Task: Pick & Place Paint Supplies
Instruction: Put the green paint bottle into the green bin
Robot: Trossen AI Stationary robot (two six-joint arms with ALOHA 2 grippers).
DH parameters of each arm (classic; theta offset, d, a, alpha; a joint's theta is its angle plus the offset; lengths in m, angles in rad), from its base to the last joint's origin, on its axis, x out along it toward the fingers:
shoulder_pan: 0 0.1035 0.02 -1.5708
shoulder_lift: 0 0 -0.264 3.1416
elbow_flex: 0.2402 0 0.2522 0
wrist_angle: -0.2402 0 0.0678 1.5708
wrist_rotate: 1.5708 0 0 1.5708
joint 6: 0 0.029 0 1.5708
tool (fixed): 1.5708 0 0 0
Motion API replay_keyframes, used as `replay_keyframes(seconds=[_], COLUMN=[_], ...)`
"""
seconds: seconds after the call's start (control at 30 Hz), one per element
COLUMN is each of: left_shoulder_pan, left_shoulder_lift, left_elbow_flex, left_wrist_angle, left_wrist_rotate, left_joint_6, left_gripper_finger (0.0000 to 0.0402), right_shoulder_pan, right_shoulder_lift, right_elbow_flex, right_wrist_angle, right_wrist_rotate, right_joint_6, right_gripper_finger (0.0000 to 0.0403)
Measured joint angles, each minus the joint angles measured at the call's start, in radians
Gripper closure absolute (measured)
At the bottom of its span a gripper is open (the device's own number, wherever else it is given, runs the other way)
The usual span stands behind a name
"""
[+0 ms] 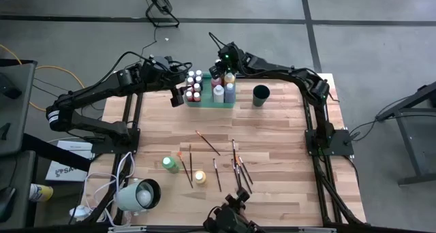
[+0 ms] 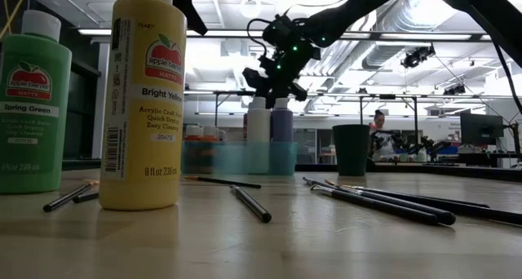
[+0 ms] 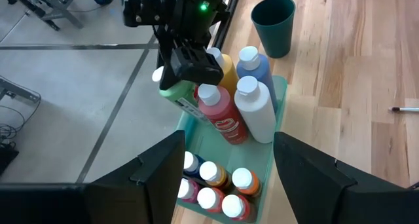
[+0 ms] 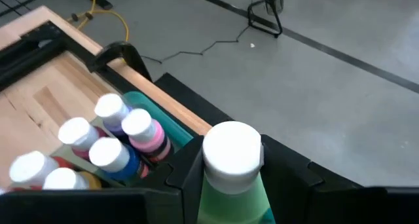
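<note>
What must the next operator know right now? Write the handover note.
Left gripper: open, empty, beside the tray's left end.
Right gripper: shut on a light green bottle at the tray's back edge.
Done: most bottles stand in the tray.
Left: the Spring Green bottle, the yellow bottle and the brushes are on the table.

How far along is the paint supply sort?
Done: many bottles stand in the translucent green tray. In hand: the right claw grips a light green white-capped bottle at the tray. Left: spring green bottle, bright yellow bottle and the thin dark brushes.
</note>
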Motion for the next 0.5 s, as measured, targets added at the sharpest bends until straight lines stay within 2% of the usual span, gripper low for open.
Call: replay_keyframes(seconds=[0.17,0.37,0.5], left_shoulder_pan=[0.000,0.000,0.000], left_shoulder_lift=[0.000,0.000,0.000], left_elbow_flex=[0.000,0.000,0.000], left_wrist_angle=[0.000,0.000,0.000], left_wrist_rotate=[0.000,0.000,0.000], left_joint_6=[0.000,0.000,0.000], left_gripper_finger=[0.0176,0.0176,0.0176], right_shoulder_pan=[0.000,0.000,-0.001], right_shoulder_lift=[0.000,-0.001,-0.002], right_elbow_flex=[0.000,0.000,0.000], right_wrist_angle=[-0.038,-0.050,-0.054], right_wrist_rotate=[-0.003,-0.003,-0.018], right_joint_6=[0.002,0.002,0.001], right_gripper_finger=[0.0287,0.0268,0.0268])
